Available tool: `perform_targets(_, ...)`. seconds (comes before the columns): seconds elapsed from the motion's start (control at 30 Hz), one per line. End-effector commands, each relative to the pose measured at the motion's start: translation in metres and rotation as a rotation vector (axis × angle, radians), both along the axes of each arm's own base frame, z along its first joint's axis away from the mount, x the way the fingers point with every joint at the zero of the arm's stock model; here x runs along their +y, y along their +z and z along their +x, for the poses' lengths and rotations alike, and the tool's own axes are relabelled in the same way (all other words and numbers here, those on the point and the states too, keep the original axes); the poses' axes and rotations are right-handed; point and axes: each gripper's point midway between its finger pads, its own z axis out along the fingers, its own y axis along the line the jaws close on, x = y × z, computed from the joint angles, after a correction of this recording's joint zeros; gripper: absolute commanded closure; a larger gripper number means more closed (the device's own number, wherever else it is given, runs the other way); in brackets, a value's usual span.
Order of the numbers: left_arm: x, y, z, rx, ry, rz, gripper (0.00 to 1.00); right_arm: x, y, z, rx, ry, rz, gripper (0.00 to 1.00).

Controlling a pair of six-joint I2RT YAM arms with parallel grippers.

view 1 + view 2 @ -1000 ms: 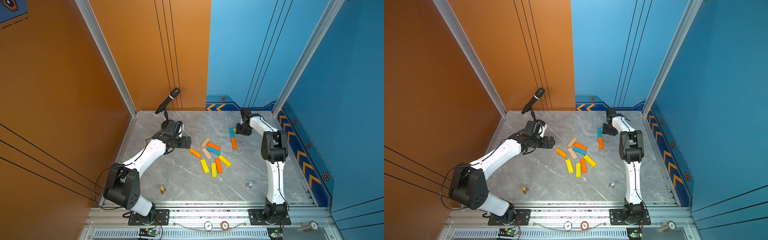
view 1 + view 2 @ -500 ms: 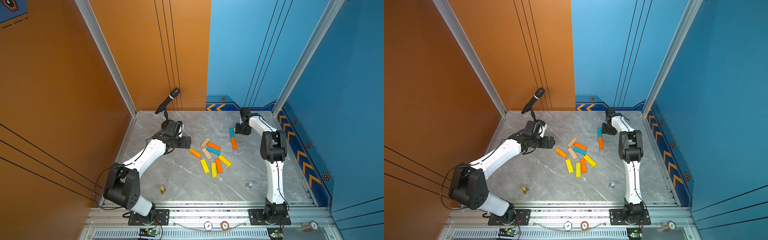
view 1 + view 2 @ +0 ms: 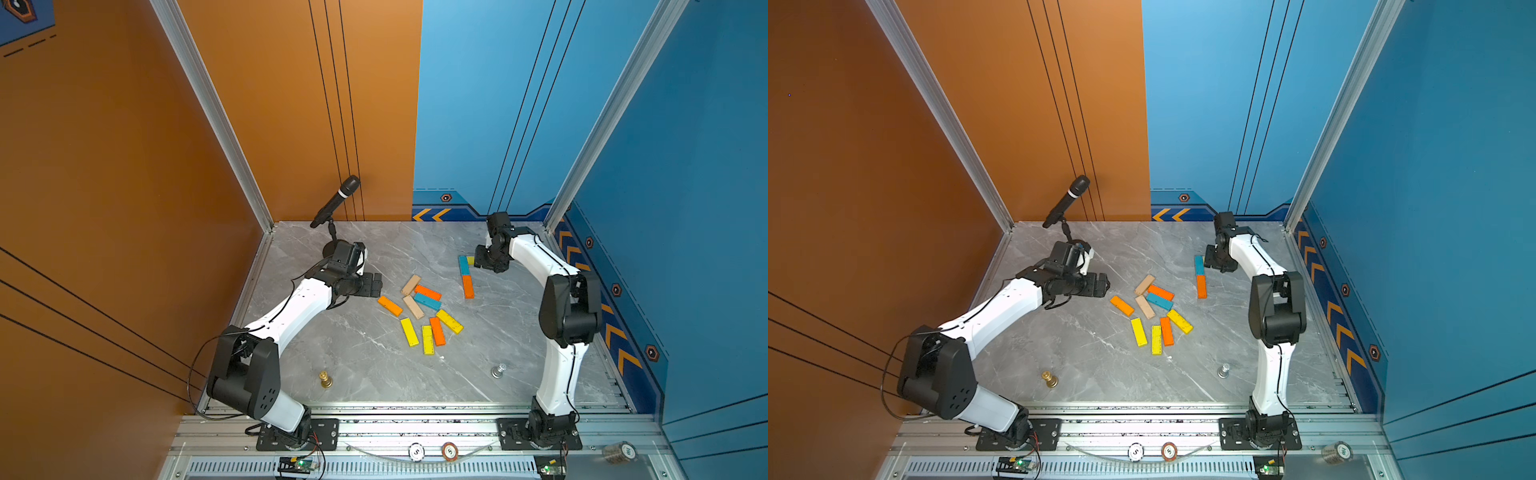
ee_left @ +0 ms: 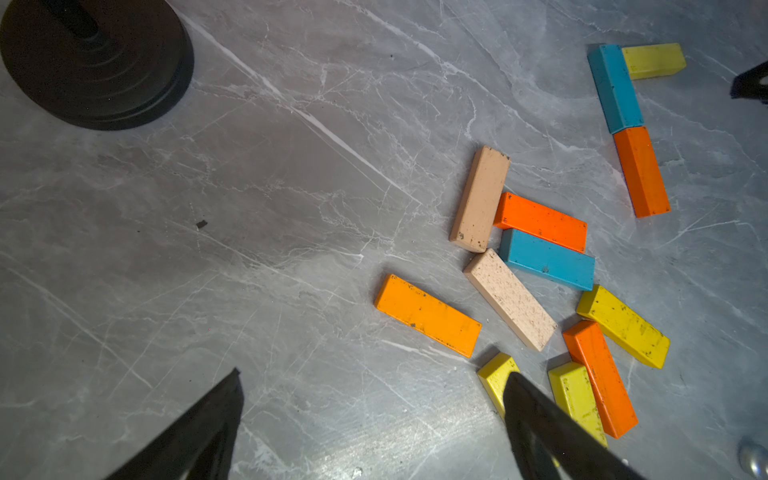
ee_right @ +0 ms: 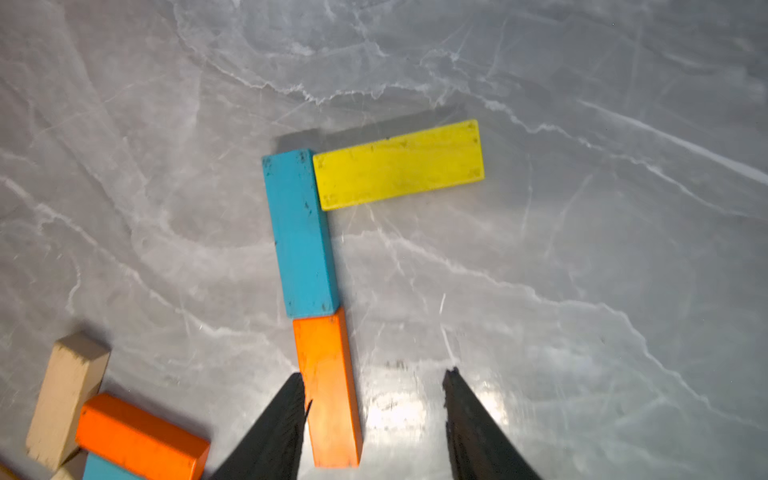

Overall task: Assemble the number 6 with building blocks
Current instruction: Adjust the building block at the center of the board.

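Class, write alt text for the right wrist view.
A blue wooden block and an orange wooden block lie end to end on a grey marble table, a yellow wooden block square to the blue's far end. The right gripper is open.

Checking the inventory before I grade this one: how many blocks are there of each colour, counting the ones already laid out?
Yellow blocks: 4
Orange blocks: 4
Blue blocks: 2
Wood blocks: 2
Total: 12
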Motion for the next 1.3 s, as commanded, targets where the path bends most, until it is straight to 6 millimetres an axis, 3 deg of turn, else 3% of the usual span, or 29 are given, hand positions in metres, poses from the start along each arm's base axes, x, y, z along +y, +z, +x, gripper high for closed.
perform_targets(0.0, -0.001, 0.013, 0.001, -0.014, -0.009, -0.018, 0.02, 0.006, 0.001, -0.020, 0.000, -0.015, -0.008, 0.45)
perform_targets(0.13, -0.003, 0.014, 0.001, -0.013, -0.010, -0.027, 0.02, 0.019, -0.005, -0.039, 0.021, 0.016, -0.002, 0.43)
perform_targets(0.3, -0.005, 0.015, -0.001, -0.014, -0.016, -0.025, 0.02, 0.031, -0.022, -0.046, 0.062, 0.060, -0.023, 0.42)
perform_targets(0.7, -0.004, 0.015, 0.000, -0.019, -0.017, -0.019, 0.02, 0.045, -0.054, -0.029, 0.133, 0.134, -0.080, 0.42)
perform_targets(0.77, -0.004, 0.016, 0.000, -0.021, -0.018, -0.018, 0.02, 0.045, -0.068, -0.028, 0.165, 0.138, -0.091, 0.42)
perform_targets(1.27, -0.003, 0.017, -0.001, -0.028, -0.017, -0.011, 0.02, 0.045, -0.081, -0.022, 0.184, 0.146, -0.128, 0.47)
